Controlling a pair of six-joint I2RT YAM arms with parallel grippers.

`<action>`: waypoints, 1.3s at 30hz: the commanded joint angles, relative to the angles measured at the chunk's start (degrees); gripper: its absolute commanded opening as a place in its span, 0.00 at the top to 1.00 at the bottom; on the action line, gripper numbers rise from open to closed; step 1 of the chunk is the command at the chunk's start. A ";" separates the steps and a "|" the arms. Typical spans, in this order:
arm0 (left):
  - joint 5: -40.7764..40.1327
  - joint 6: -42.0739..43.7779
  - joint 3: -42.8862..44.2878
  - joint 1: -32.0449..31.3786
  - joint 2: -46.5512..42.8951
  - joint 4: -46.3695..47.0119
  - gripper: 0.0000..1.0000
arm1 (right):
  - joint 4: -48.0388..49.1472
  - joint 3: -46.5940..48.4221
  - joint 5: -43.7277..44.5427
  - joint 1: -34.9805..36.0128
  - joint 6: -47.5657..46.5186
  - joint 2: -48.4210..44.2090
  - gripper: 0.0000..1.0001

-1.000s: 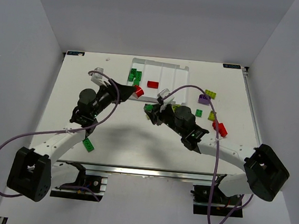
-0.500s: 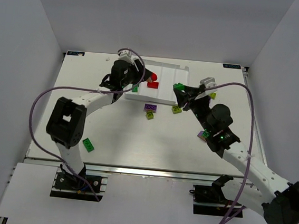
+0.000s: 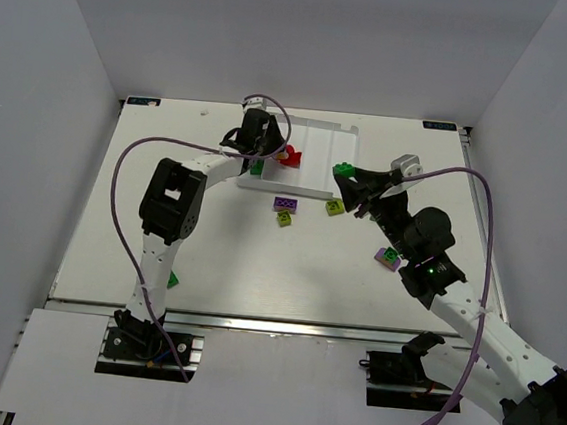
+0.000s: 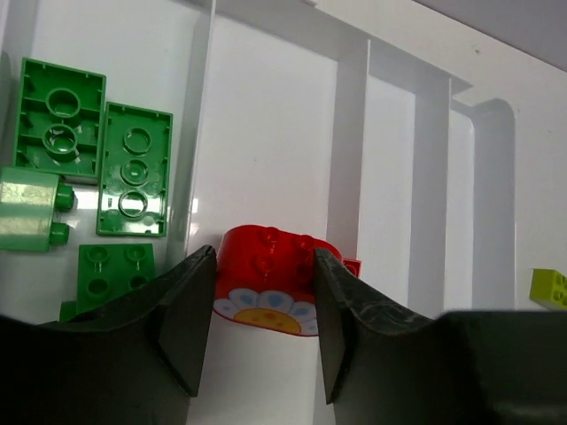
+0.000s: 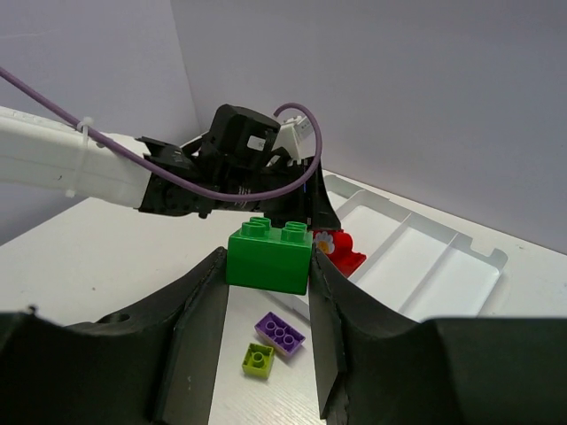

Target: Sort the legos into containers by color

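A: Left side?
B: The left claw (image 4: 264, 261) grips a red flower-faced lego (image 4: 266, 288); it hangs over the tray (image 4: 350, 133) compartment beside the one holding loose green legos (image 4: 133, 168).
A: The right?
B: The right claw (image 5: 266, 264) clamps a green lego (image 5: 268, 252) above the table (image 5: 106, 257), near the tray; a purple lego (image 5: 280, 333) and a yellow-green lego (image 5: 258, 359) lie below.

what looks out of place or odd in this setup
Nothing damaged. One stray green brick lies alone beside the left arm near the table's front edge, far from the tray and the other loose bricks. In the tray's end compartment, two green bricks lie underside up.
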 commanded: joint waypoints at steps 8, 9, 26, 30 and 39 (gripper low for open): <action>-0.34 2.57 4.52 0.04 -6.27 -5.40 0.23 | 2.08 0.24 -2.00 -1.21 0.35 -0.04 1.00; -0.34 3.80 4.87 0.04 -7.25 -6.01 0.23 | 2.08 0.15 -2.36 -1.21 -0.09 0.39 1.00; -3.59 12.95 -43.67 0.48 -67.88 -1.81 0.02 | -29.63 37.99 -27.58 -1.82 -21.98 45.06 1.00; -1.22 13.73 -52.69 0.57 -75.02 3.48 0.02 | -39.30 61.25 -28.03 -1.65 -21.64 60.22 1.00; 3.09 14.44 -54.02 -0.13 -78.35 2.50 0.02 | -42.39 81.53 -24.86 -1.30 -20.57 79.66 1.00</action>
